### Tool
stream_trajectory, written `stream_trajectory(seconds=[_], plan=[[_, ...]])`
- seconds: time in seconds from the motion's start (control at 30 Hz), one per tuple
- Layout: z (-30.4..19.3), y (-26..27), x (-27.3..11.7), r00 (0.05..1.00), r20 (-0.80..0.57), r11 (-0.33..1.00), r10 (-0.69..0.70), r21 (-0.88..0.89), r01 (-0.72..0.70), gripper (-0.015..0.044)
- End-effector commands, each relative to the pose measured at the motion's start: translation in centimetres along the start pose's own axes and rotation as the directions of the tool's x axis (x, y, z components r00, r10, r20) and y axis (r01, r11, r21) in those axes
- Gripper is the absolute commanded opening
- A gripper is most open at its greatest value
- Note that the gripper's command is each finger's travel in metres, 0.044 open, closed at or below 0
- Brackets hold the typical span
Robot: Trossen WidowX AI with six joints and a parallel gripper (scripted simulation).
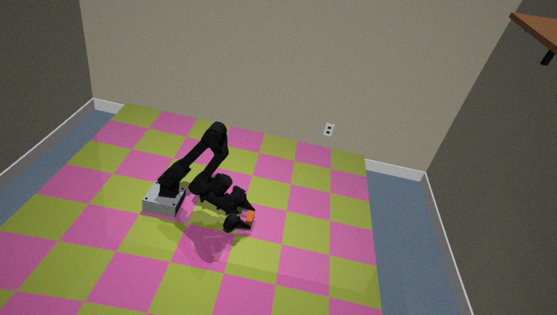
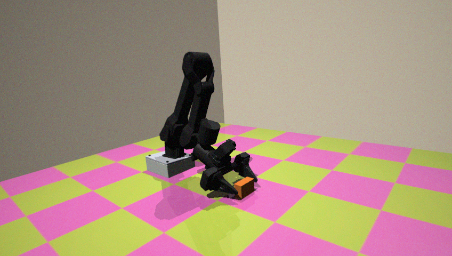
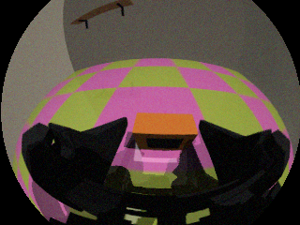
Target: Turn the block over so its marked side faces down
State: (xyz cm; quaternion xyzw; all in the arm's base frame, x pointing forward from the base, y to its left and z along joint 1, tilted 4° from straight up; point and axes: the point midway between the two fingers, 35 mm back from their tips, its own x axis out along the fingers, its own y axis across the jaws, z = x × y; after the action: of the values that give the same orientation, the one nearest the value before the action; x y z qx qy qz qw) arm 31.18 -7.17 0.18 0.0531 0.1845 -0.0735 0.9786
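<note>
From where I sit at the controls, I have the black arm folded over on itself. It climbs from the pale grey base, leaning outward to a high elbow, then doubles back down so the forearm drops steeply, close alongside the upper link. At the bottom the wrist turns outward, away from the base, and carries my gripper low over the pink-and-green checkered surface, pitched forward and down at a shallow slant.

My claw is spread wide and grips nothing. One finger stands on each side of the orange block, with the tips down near the surface. In the wrist view I see a gap between the block and each fingertip, the two fingers framing it left and right.

The block rests on a pink square, well out in front of the base, its plain orange top level. The dark rectangular mark is on the side that faces back toward my wrist camera, so it looks sideways toward the gripper rather than down. The marked side is not face down.
</note>
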Motion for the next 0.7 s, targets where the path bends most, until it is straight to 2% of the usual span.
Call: stream_trajectory(seconds=[0.0,0.17,0.33,0.4,0.67], plan=[[0.1,-0.1,0.6,0.999,-0.039,1.0,0.002,0.001,-0.001,0.044],[1.1,-0.5,1.7,0.983,-0.182,1.0,-0.005,-0.007,0.004,0.044],[3.1,-0.5,0.5,0.947,-0.322,1.0,-0.006,-0.013,0.002,0.044],[5.0,-0.5,0.0,0.948,-0.318,1.0,-0.008,-0.024,0.001,0.044],[6.9,-0.1,-3.0,0.912,-0.409,1.0,-0.007,-0.028,-0.005,0.044]])
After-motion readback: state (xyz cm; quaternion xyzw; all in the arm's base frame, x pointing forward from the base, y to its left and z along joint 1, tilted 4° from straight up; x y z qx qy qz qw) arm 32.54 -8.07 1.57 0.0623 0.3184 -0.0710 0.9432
